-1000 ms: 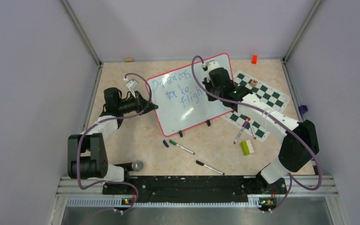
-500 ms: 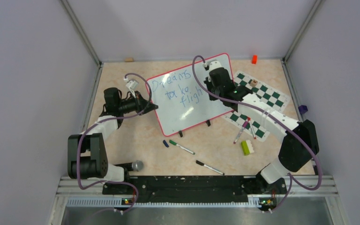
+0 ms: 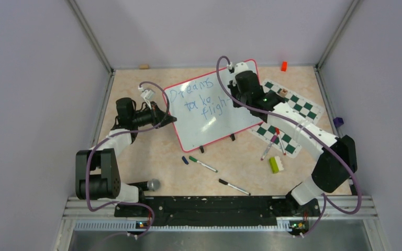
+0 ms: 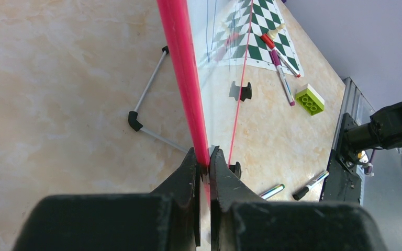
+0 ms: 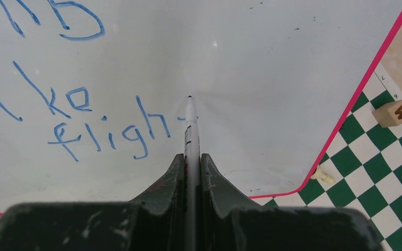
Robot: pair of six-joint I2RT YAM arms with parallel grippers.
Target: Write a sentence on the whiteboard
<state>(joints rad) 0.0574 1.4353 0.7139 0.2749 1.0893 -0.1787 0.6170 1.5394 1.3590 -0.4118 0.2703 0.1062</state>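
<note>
The whiteboard (image 3: 209, 130), white with a red frame, stands tilted on the table. The sentence (image 3: 199, 99) in blue reads "Dreams take fligh-". My left gripper (image 3: 170, 119) is shut on the board's left red edge (image 4: 180, 68), which is pinched between its fingers (image 4: 203, 159). My right gripper (image 3: 234, 99) hovers over the board's right half, shut on a thin white marker (image 5: 190, 125). The marker's tip points at the board just past the last stroke of "fligh-" (image 5: 110, 133). I cannot tell whether the tip touches.
A green-and-white chess mat (image 3: 288, 112) lies right of the board, with a wooden cube (image 3: 282, 92) and two pens (image 3: 272, 144) on it. A green-white brick (image 3: 276, 164), a green marker (image 3: 203, 163), a black marker (image 3: 234, 186) and a blue cap (image 3: 185, 160) lie in front.
My right gripper has shifted slightly up and to the right over the board with the marker. A short cross stroke now follows "fligh". The left gripper has not moved.
</note>
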